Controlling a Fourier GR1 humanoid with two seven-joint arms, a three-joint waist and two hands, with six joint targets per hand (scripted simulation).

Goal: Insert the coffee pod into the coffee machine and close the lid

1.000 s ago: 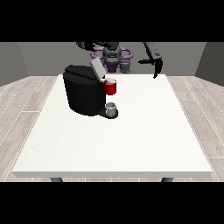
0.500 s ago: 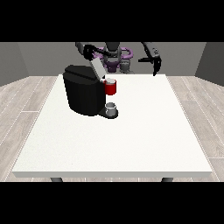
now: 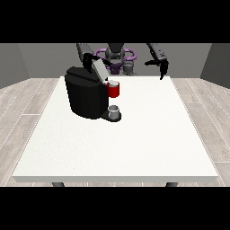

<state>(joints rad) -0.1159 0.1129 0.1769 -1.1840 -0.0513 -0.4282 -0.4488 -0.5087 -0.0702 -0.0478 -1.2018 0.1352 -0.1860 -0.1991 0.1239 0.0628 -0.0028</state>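
Judging from the bench [image 3: 134, 143], I see the coffee machine [image 3: 87, 96] at ten o'clock with its lid [image 3: 99, 69] raised, a red thing at the machine [image 3: 113, 90], no pod plainly visible, both hands' fingers unreadable, so closing remains.

No readable text, label or number anywhere, perhaps too small, even on the coffee machine [image 3: 86, 95].

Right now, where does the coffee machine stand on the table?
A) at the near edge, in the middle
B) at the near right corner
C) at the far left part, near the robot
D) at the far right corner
C: the black coffee machine stands on the far left part of the white table, close to the robot.
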